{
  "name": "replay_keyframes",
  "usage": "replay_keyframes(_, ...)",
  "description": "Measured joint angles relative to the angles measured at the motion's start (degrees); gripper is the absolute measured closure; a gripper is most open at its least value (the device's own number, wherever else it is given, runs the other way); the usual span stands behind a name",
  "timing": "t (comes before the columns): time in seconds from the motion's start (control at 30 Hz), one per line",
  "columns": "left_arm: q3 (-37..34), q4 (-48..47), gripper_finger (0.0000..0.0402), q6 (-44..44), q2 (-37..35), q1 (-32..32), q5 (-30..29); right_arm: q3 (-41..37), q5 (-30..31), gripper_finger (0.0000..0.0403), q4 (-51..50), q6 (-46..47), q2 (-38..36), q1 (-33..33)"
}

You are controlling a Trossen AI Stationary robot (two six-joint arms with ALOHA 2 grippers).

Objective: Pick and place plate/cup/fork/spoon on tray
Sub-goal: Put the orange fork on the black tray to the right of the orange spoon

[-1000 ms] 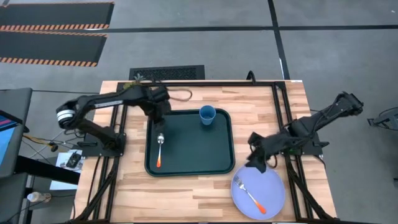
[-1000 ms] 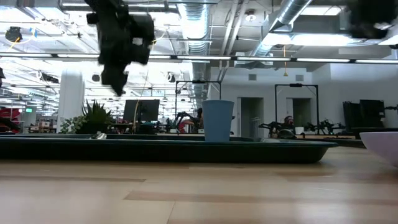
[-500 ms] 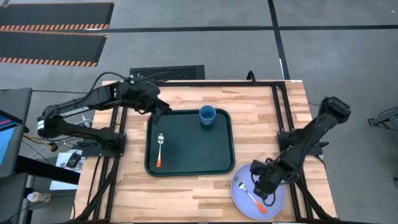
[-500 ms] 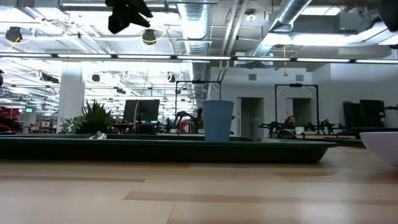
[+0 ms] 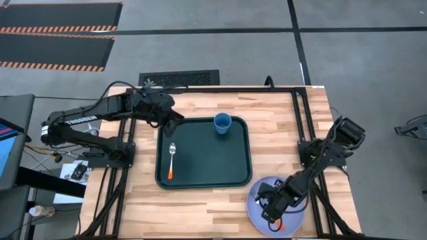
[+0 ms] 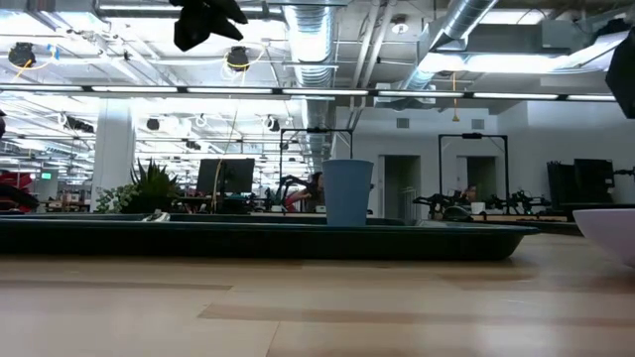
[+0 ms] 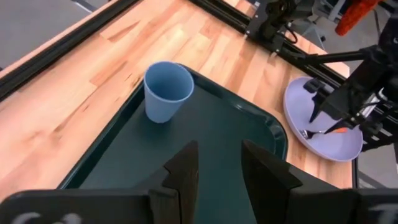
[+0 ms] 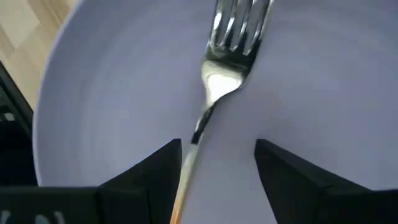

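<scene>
Lying across the large, round, smooth lavender-blue plate (image 5: 275, 208) is the slim fork (image 8: 211, 99) with silver metal tines and an orange handle; the plate sits on the pale wooden slat table (image 5: 207, 200), just off the near right corner of the dark green rectangular tray (image 5: 203, 175) with its rounded corners and raised rim. The right gripper (image 8: 217, 163) is lowered over the plate, fingers spread either side of the fork's neck — not closed on it. On the tray stand the small blue tapered cup (image 5: 222, 123) and, well apart, the orange-handled spoon (image 5: 171, 160). The left gripper (image 7: 217, 163) hovers above the tray's far left corner, fingers parted and empty.
</scene>
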Motion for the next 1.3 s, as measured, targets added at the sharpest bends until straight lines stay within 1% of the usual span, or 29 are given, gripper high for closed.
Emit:
replay_keyframes(0.2, 0.0, 0.07, 0.0296, -0.52, 0.08, -1.77, -2.49, -0.14, 0.07, 0.0174, -0.09, -0.67, 0.71, -0.12)
replay_keyframes(0.37, 0.0, 0.65, 0.0296, -0.68, 0.08, -1.93, -3.2, -0.13, 0.2, 0.0197, -2.36, -1.13, 0.86, -0.12)
replay_keyframes(0.47, 0.0, 1.27, 0.0296, -0.81, 0.08, -1.93, -4.25, -0.12, 0.24, 0.0213, -4.53, -3.82, 0.71, -0.96)
replay_keyframes(0.63, 0.0, 1.91, 0.0296, -0.61, 0.08, -1.91, -5.47, -0.4, -0.1, 0.0239, -15.71, -8.72, -2.09, -3.97)
replay_keyframes(0.73, 0.0, 1.95, 0.0296, -0.61, 0.08, -1.91, -5.44, -0.79, 1.94, 0.0251, -22.11, -10.36, -4.52, -5.69)
replay_keyframes(0.87, 0.0, 1.93, 0.0296, -0.91, 0.08, -1.91, -5.44, -0.59, 4.91, 0.0257, -24.32, -10.29, -9.18, -7.31)
replay_keyframes(1.0, 0.0, 1.91, 0.0296, -1.36, 0.08, -2.0, -5.44, -0.56, 6.35, 0.0255, -24.63, -5.95, -12.68, -7.58)
replay_keyframes(1.13, 0.0, 1.91, 0.0296, -1.88, 0.08, -2.06, -5.43, -0.5, 6.36, 0.0244, -27.83, -1.16, -12.92, -7.59)
replay_keyframes(1.2, 0.0, 1.91, 0.0296, -1.93, 0.08, -2.06, -5.42, -0.5, 6.26, 0.0227, -28.96, 0.49, -12.14, -8.24)
replay_keyframes(1.3, 0.0, 1.91, 0.0296, -2.01, 0.08, -2.06, -5.44, -0.46, 3.97, 0.0187, -29.31, 1.33, -10.01, -10.19)
